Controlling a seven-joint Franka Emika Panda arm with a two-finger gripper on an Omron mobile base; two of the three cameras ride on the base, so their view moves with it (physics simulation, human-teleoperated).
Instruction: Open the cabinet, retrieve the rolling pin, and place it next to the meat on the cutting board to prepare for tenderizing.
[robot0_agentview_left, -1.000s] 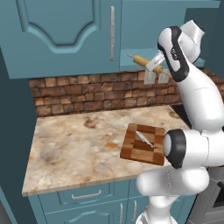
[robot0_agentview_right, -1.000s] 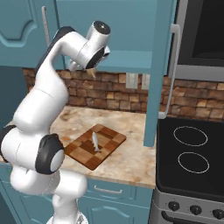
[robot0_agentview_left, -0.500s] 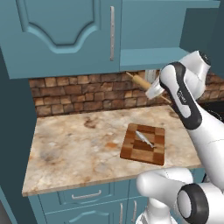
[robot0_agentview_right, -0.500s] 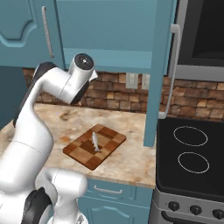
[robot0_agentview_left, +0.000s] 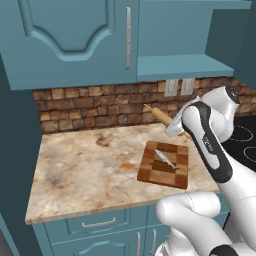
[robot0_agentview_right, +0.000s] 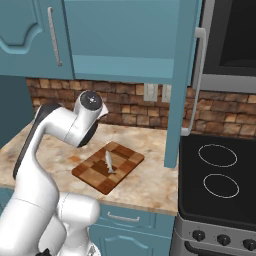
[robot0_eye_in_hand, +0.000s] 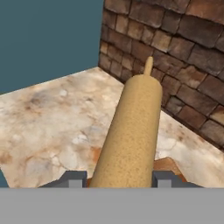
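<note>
You're in the carry step — cabinet (robot0_agentview_right: 125, 40) door is open, shelf shows bare in the right base view, and the rolling pin (robot0_eye_in_hand: 131, 135) is out and in the pincer (robot0_eye_in_hand: 118, 180). In the hand view the two fingertips (robot0_eye_in_hand: 72, 179) sit either side of the pin's body, pinching it near one end, w/ the rest of the pin sticking out ahead toward the brick backsplash (robot0_eye_in_hand: 183, 48). In the left base view the pin (robot0_agentview_left: 159, 114) hangs in the air, tilted, above the back of the bench (robot0_agentview_left: 85, 170) and just behind the cutting board (robot0_agentview_left: 165, 164); not touching either.

Meat (robot0_agentview_left: 164, 158) lies on the board's middle, a pale strip running roughly diagonal. In the right base view you see it too (robot0_agentview_right: 108, 161), w/ the board (robot0_agentview_right: 95, 175) in full view.

Next move, as I judge it: bring the pin down and toward you, over the board, then level it so it lands flat beside the meat — not on top. Free board either side of the strip looks narrow, so line the pin up parallel w/ the meat before lowering. It's round, so set it down gently and let go only once it rests on the wood, or it may roll off onto the bench.
</note>
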